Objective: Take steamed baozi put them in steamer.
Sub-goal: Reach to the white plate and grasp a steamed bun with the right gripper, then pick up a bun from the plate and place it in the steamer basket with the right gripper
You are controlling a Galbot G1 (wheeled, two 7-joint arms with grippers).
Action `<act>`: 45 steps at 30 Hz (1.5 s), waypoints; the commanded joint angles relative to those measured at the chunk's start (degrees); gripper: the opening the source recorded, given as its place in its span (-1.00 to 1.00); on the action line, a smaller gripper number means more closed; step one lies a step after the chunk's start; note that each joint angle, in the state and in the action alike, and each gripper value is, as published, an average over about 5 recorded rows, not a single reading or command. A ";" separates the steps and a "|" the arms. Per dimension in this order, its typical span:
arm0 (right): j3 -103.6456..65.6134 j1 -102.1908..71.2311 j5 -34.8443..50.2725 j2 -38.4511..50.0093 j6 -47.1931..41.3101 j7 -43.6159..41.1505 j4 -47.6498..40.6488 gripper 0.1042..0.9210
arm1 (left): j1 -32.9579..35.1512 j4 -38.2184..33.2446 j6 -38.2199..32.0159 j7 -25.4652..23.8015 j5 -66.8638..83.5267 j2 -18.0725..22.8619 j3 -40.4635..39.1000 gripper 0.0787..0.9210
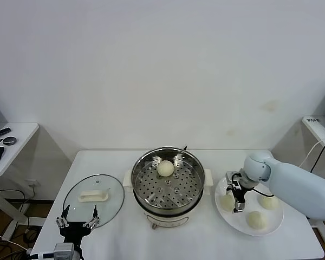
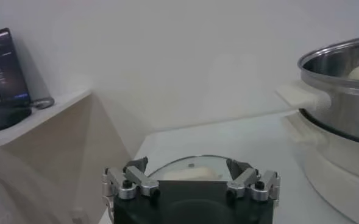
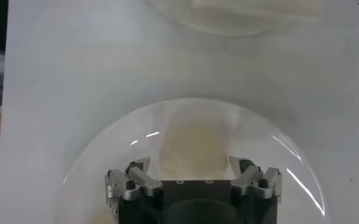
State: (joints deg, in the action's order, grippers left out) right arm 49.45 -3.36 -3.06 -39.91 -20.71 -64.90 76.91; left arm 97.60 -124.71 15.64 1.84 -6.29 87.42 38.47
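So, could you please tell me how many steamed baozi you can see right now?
4: one baozi in the steamer on its tray; three on the white plate at and, the first under the open right claw. None appears hidden.

You face white bench (image 1: 119, 238), filling lower half of head view. Steamer (image 1: 167, 187) stands on it at lower centre, white base down, side handles out to either side. Glass lid (image 1: 93, 199) with white handle lies flat at lower left, just beside steamer. White plate (image 1: 249, 230) sits at lower right, near steamer's other side, apart from it. You see second white side table (image 1: 11, 149) at left edge, separate from bench, dark items on top.
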 commanded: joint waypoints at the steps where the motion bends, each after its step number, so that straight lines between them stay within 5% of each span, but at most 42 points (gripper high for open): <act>1: -0.21 -0.30 -0.15 -0.19 -0.06 0.41 -0.15 0.72 | -0.13 0.06 0.00 -0.04 0.02 -0.05 -0.01 0.77; 15: -0.82 1.33 0.59 1.10 -0.26 -0.18 0.32 0.05 | -0.14 -0.52 0.10 -0.12 0.00 -0.18 -0.30 0.77; 27: 11.41 25.69 12.32 6.44 -1.50 -3.10 6.15 -0.07 | -0.50 -2.08 -0.01 0.30 -0.06 -0.33 -1.10 0.77; 36: 39.29 58.79 36.55 -7.01 -6.50 -5.56 6.61 -0.07 | 0.65 -5.10 0.56 0.60 0.99 -2.08 -2.92 0.77; 45: 38.29 58.99 47.46 -22.85 -11.81 -2.21 3.87 -0.08 | -0.15 -5.90 0.62 1.00 2.27 -2.31 -3.69 0.77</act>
State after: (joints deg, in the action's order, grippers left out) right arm 78.97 43.85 29.77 -48.91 -28.21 -68.32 81.99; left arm 97.69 -129.25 15.91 2.88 -5.02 85.75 35.66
